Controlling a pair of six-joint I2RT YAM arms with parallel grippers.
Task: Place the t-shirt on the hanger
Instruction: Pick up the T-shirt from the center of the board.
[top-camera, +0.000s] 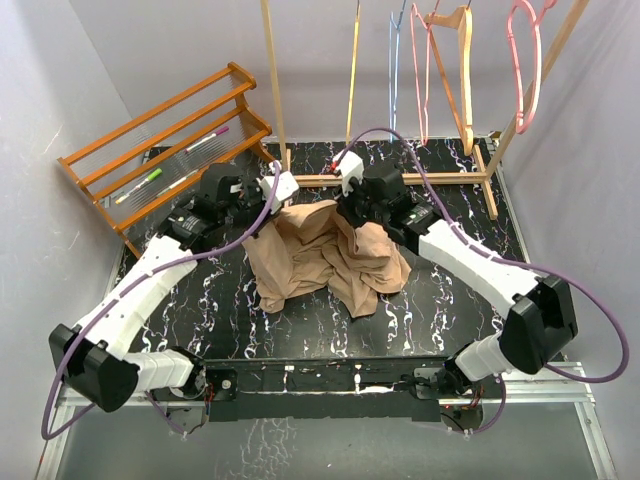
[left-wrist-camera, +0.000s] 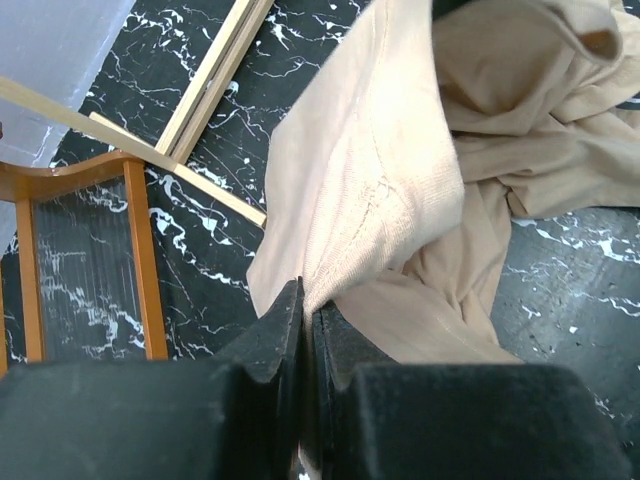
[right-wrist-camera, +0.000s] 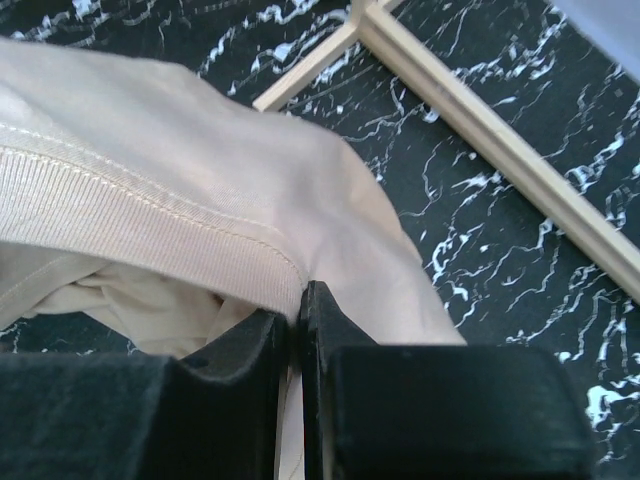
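The tan t-shirt lies bunched on the black marble table, with its upper edge lifted between both grippers. My left gripper is shut on a fold of the t-shirt; the fabric comes out right at the closed fingertips. My right gripper is shut on the ribbed collar band of the t-shirt, just in front of its fingertips. The mustard-yellow hanger hangs edge-on from the rail behind the grippers, apart from both.
A light wooden rack frame stands at the back, its base bars close to both grippers. Blue, pink and wooden hangers hang on it. An orange shelf rack with markers stands at back left.
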